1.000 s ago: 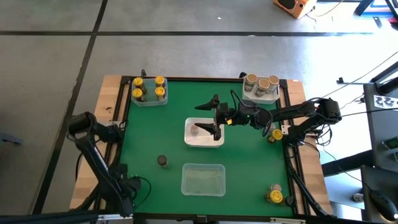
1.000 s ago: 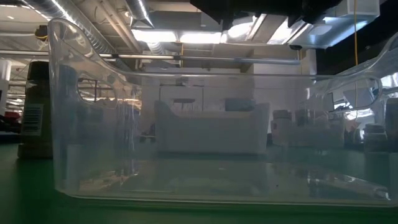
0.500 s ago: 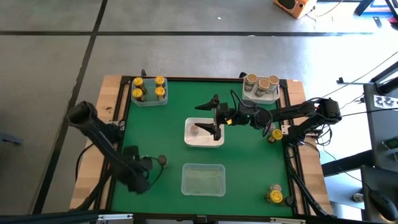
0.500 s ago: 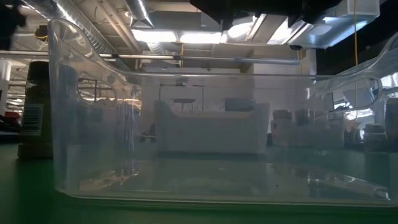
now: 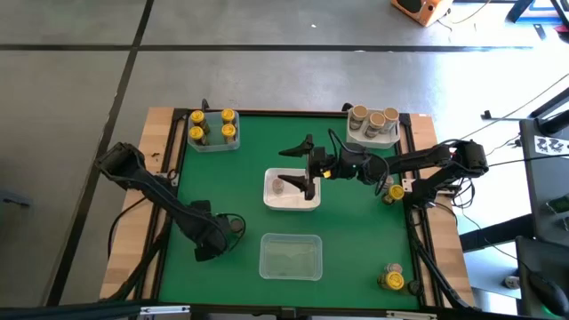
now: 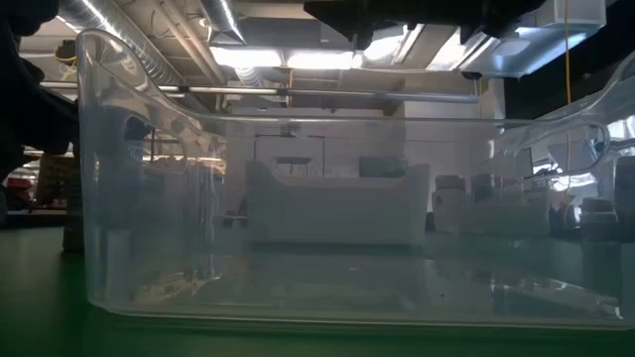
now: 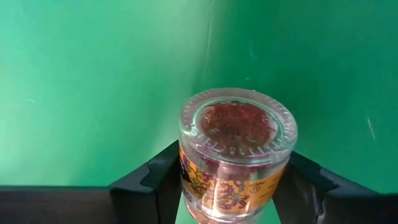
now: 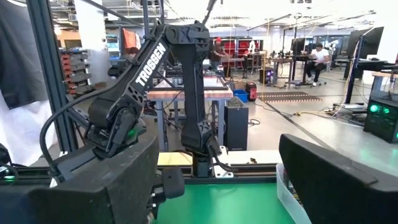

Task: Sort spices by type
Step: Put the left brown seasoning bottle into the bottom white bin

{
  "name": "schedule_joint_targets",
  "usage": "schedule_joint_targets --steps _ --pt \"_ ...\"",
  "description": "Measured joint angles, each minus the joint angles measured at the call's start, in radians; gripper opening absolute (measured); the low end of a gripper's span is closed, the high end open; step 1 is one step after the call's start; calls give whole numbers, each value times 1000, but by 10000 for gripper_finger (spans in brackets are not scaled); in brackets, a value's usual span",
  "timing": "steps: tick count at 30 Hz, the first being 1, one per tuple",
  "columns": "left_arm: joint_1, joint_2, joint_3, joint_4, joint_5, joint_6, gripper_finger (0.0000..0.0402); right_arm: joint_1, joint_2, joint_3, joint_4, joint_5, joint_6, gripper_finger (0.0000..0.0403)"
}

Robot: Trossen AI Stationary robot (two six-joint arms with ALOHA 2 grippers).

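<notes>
A small spice jar (image 7: 236,137) with a clear top, reddish spice inside and an orange label stands upright on the green mat. My left gripper (image 5: 227,231) points straight down over it, open, one finger close on each side of the jar. My right gripper (image 5: 308,165) hangs level and open above the white bin (image 5: 292,201), with nothing between its fingers. One jar (image 5: 278,187) stands in that bin. In the low view the left arm (image 6: 25,109) darkens the left edge. My left gripper comes from above with its fingers (image 7: 155,183) standing close beside the two sides of the jar's body (image 7: 199,186). Whether they touch it, I cannot tell. The jar rests upright on the mat.
A clear bin (image 5: 213,142) of yellow-lidded jars stands at the far left, and another (image 5: 373,135) with tan-lidded jars at the far right. An empty clear bin (image 5: 290,256) sits near the front. Two yellow-lidded jars (image 5: 392,191) (image 5: 392,281) stand loose along the right edge.
My left arm has swung in from the table's near left corner toward the lone jar on the mat and come down over it. The jar has shifted a little to the right.
</notes>
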Motion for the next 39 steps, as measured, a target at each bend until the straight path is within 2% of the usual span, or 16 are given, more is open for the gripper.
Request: schedule_joint_targets --steps 9,17,25,31,39 --pt "-8 -1 -10 6 -18 14 222 0 0 0 -1 0 0 333" --pt "-14 0 13 -29 -21 18 227 0 0 0 0 3 0 333" --pt "-60 -70 23 -48 -82 -67 228 0 0 0 -1 3 0 333" --pt "-68 -106 24 -61 -92 -124 228 0 0 0 0 3 0 333" --pt "-181 -164 24 -64 -124 -190 228 0 0 0 -1 2 0 333"
